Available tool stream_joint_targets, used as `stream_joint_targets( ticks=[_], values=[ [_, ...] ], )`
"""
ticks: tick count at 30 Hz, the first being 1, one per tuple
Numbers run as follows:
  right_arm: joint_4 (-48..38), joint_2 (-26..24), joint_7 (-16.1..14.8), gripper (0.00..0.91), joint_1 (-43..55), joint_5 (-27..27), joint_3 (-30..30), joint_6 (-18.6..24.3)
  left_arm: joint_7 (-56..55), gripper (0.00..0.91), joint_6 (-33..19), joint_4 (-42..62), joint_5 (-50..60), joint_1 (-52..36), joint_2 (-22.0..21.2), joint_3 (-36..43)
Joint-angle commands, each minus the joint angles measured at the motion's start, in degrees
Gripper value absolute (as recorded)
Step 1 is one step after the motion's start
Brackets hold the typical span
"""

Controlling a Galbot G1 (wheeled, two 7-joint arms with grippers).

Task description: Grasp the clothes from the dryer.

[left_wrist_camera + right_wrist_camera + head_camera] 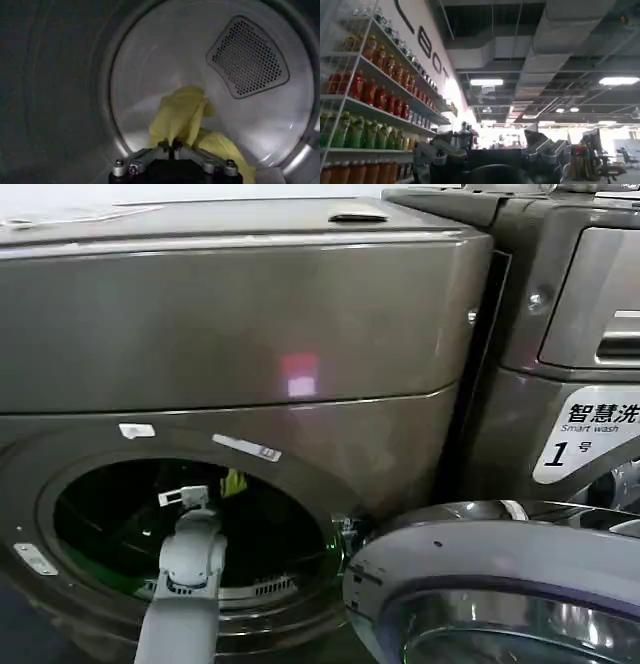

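Your left gripper (174, 146) reaches inside the big bronze-grey front-loading dryer (240, 334), pinched closed on a soft, crumpled yellow-green cloth (182, 112) hanging in the drum. It's light and limp; keep hold of that bunched fold. The right gripper (495, 150) idles outside, fingers spread.

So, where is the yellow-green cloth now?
The yellow-green cloth is inside the dryer drum, pinched by the left gripper before the rear wall.
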Motion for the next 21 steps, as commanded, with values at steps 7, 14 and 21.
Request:
stream_joint_targets(
  ticks=[7,14,21],
  values=[
    [0.4,-0.1,0.9,0.907,0.1,-0.4,0.3,-1.1,-0.4,0.0,-1.3,-0.3,-4.7,0.8,-0.4,-0.3],
    [0.7,-0.2,1.3,0.907,0.3,-1.2,0.3,-1.6,-0.1,0.0,-1.3,-0.5,-5.3,0.8,-0.2,-0.4],
    [1.0,-0.1,1.0,0.907,0.1,-1.8,0.5,-2.0,0.3,0.0,-1.4,-0.6,-5.3,1.1,0.2,-0.5]
  ],
)
